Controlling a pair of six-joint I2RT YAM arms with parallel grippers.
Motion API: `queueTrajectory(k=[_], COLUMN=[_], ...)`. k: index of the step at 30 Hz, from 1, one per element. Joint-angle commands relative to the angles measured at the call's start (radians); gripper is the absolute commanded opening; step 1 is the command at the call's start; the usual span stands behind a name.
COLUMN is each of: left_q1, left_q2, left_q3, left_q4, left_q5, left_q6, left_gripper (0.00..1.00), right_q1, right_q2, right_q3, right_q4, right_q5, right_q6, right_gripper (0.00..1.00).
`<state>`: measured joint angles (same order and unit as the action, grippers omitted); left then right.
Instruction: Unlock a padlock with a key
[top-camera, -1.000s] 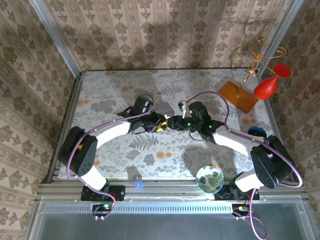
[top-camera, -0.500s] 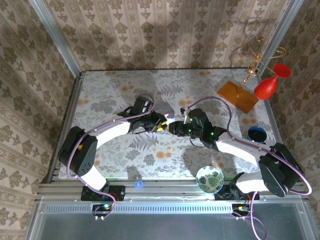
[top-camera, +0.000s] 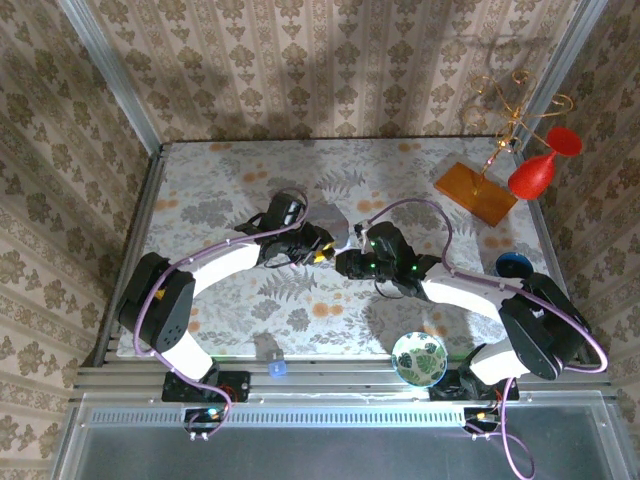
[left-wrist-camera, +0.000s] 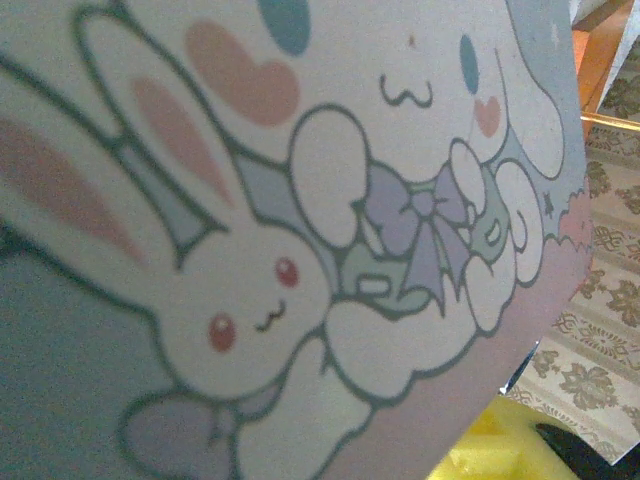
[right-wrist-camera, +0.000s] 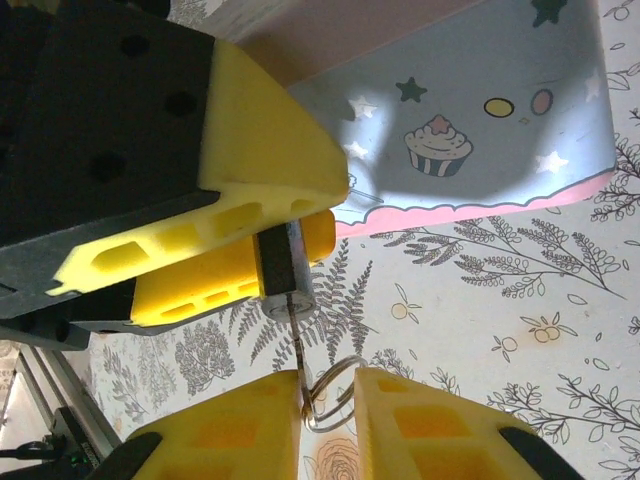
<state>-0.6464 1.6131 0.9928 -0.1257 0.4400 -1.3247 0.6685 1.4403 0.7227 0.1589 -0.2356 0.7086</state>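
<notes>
My left tool (right-wrist-camera: 322, 206) pinches the padlock (right-wrist-camera: 279, 262) near the box (right-wrist-camera: 470, 110) edge; my right tool (right-wrist-camera: 328, 412) flanks the key (right-wrist-camera: 296, 340) over open surface (right-wrist-camera: 520, 320), though whether it grips I cannot tell.

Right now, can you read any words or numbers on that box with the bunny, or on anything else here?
There are no words, numbers or signs to read.
On the tin box: just pictures, a bunny, a cupcake and stars, no writing.
On the padlock: bare metal, no marking I can make out.
On the bowl: a leaf pattern, no writing.
</notes>
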Motion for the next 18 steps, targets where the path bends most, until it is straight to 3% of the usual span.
queueTrajectory(k=[1, 9, 18], left_q1=[0.004, 0.004, -0.01], left_q2=[0.003, 0.001, 0.004], left_q3=[0.004, 0.0, 0.001], left_q4=[0.035, 0.031, 0.023], left_q5=[0.027, 0.035, 0.056], left_q6=[-0.008, -0.003, 0.009], left_gripper=[0.0, 0.0, 0.0], right_q1=[0.006, 0.006, -0.072], right_q2=[0.007, 0.009, 0.064], right_q3=[0.004, 0.014, 0.013], right_q4=[0.014, 0.023, 0.18], right_q5=[0.005, 0.009, -0.137], right_q6=[0.005, 0.001, 0.041], right_gripper=[0.15, 0.0, 0.0])
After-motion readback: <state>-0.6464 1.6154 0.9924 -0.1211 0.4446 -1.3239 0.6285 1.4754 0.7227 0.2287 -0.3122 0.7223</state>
